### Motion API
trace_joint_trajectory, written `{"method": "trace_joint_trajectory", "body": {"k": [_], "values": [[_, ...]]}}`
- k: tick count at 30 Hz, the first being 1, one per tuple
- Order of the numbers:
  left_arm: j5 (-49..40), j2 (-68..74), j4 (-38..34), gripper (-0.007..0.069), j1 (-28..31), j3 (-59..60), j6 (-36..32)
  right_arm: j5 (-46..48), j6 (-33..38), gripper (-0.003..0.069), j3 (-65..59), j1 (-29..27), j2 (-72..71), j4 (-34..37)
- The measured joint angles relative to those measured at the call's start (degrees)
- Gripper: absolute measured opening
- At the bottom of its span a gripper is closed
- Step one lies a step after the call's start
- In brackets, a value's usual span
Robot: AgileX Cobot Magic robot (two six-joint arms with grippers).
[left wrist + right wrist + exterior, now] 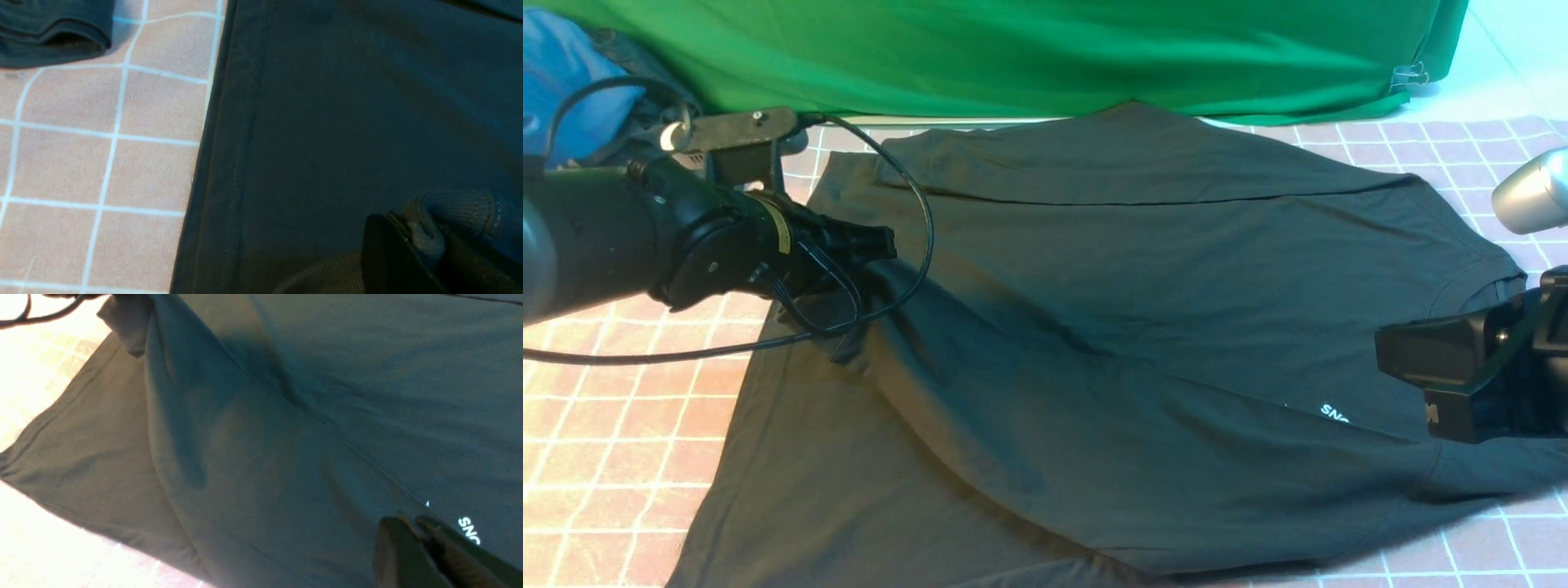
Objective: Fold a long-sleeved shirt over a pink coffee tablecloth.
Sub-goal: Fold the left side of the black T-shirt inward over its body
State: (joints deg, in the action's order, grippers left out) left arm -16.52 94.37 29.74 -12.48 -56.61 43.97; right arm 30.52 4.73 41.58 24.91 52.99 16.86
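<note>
Long-sleeved shirt [1135, 286]: black, lies spread across the pink coffee tablecloth [605, 408], which covers the surface. It takes up most of the middle of the front view, collar end toward the robot's right, bottom hem toward its left. Far edge just short of the green cloth [1013, 49] hanging at the back. White print letters "SNO" [1335, 414] show on the chest, beside the right pincer.

Left pincer [886, 245]: over the left part of the shirt, raised off the cloth. Left wrist view shows its fingers [388, 253] pressed together on a ribbed cuff [457, 208], the cuff bunched at the tip. Below it the shirt's stitched hem [229, 163] runs straight along the pink squares. A separate fold of dark cloth [53, 32] lies apart from the hem; cannot tell whether it belongs to the shirt.

From that cuff the sleeve slopes as a long raised ridge across the shirt body, down toward the robot's right.

Right pincer [1388, 355]: raised well above the chest area near the collar. Right wrist view shows its tips [412, 522] pressed together, the fabric ridge running right up to them; it is not holding the shirt.

Also noted: blue cloth [564, 73] bunched at far left behind the left arm; black cable [923, 212] looping from that arm over the shirt; silver rounded object [1531, 196] at the right edge.
</note>
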Motion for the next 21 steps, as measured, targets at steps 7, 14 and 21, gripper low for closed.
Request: {"method": "trace_joint_trajectory", "body": {"k": [7,14,21], "values": [[0.7,2.0,-0.2,0.0062,3.4,-1.6,4.3,0.1,0.0,0.0089,0.0,0.0,0.0,0.0],[0.9,2.7,-4.7,0.0064,5.5,-1.8,0.8,0.2,0.0,0.0091,0.0,0.0,0.0,0.0],[1.4,2.8,-7.3,0.0111,5.5,-1.8,-3.9,0.2,0.0,0.0091,0.0,0.0,0.0,0.0]]}}
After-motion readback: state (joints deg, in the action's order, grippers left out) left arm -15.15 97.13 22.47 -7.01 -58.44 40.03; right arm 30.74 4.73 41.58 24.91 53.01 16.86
